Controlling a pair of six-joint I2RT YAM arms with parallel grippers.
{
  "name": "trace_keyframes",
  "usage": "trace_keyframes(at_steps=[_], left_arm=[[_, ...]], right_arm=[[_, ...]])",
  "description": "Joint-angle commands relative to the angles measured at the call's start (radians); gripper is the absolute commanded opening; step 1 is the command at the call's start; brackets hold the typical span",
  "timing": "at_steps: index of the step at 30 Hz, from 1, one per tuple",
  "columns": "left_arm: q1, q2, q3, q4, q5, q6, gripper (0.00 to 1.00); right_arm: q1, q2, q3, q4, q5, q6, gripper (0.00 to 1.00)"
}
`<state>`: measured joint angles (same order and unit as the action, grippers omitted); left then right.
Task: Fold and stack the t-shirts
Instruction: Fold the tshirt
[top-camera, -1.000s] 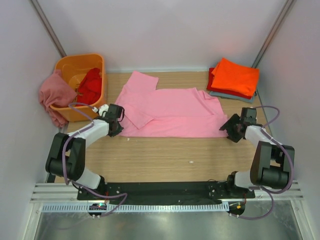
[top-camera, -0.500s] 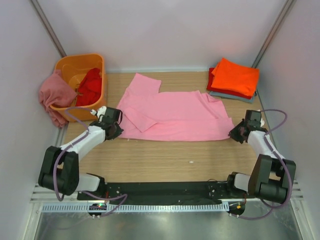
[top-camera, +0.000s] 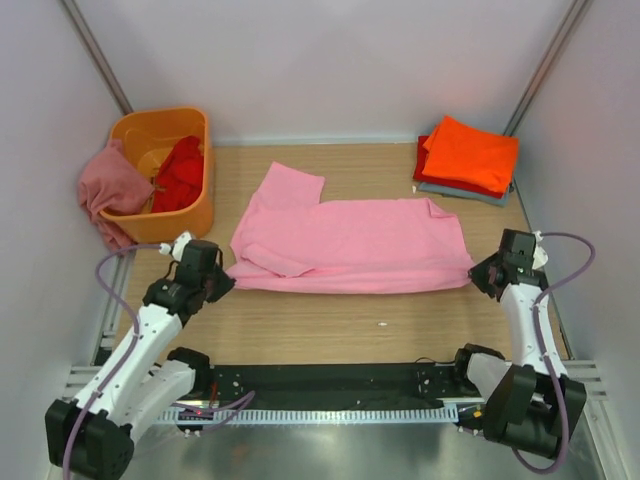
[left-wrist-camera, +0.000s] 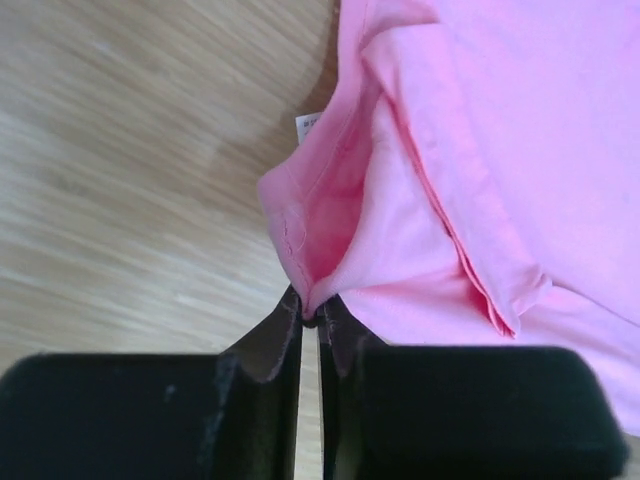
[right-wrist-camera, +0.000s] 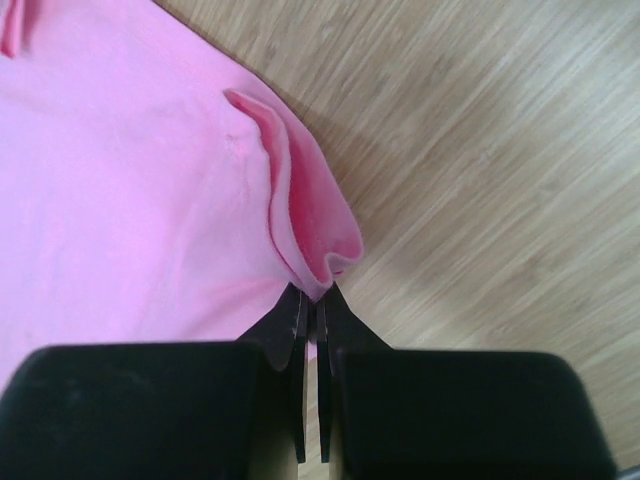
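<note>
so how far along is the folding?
Done: a folded stack far right, orange on top. In hand: the left gripper and right gripper each pinch a near corner of the pink shirt. Left: finish it, then the red shirt in the tub and the rose shirt over its rim.

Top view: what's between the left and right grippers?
The light pink t-shirt spans the whole stretch; left gripper and right gripper each pinch a near corner. Top view shows it, wrist views confirm the grips.
</note>
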<state>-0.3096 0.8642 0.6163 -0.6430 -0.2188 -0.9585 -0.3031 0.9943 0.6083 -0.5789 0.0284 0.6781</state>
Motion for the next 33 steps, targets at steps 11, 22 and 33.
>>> trace_keyframes(at_steps=[11,22,33], left_arm=[[-0.045,-0.225,0.270,-0.440,0.038,0.035,0.91],[-0.045,-0.090,0.407,-0.358,0.119,0.446,0.91],[-0.048,-0.109,0.289,-0.229,-0.002,0.376,0.90]], right_arm=[[-0.024,-0.169,0.094,-0.137,0.105,0.080,1.00],[0.094,-0.146,0.272,-0.004,-0.315,-0.063,0.79],[1.156,0.403,0.675,-0.076,0.199,-0.102,0.64]])
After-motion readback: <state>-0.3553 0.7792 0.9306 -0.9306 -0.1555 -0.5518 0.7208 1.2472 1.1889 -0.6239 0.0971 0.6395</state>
